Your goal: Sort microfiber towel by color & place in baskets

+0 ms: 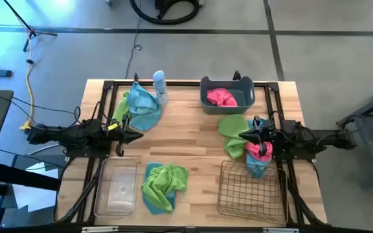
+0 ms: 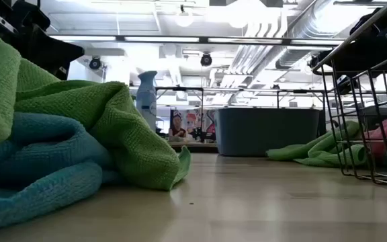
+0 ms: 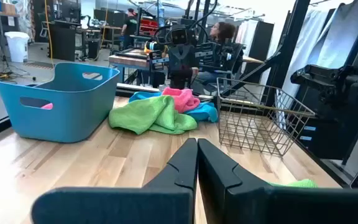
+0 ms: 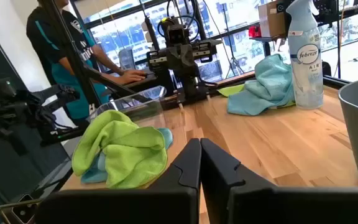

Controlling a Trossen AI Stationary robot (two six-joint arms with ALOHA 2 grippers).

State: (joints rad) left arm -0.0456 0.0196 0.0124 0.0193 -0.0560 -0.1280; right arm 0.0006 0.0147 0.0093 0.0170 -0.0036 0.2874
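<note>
Both grippers are shut and hold nothing. My left gripper [image 1: 140, 136] [image 3: 197, 155] hovers left of centre, my right gripper [image 1: 240, 136] [image 4: 199, 155] right of centre, facing each other. A lime green towel [image 1: 233, 125] [image 3: 154, 115], a pink one [image 1: 259, 150] and a teal one [image 1: 256, 166] lie heaped under the right arm. A second green towel [image 1: 167, 180] [image 4: 123, 146] lies on a teal one at the near edge. More teal and green cloths [image 1: 141, 107] [image 4: 266, 87] lie at the far left. A pink towel [image 1: 221, 97] is in the grey-blue tub [image 1: 206, 84].
The clear bin [image 1: 116, 188] sits near left and the wire basket [image 1: 248, 191] near right, beside the heap. A spray bottle [image 1: 159, 87] [image 4: 306, 56] stands by the far teal cloth. Bare wood lies between the grippers. A person [image 4: 67, 50] stands beyond the table.
</note>
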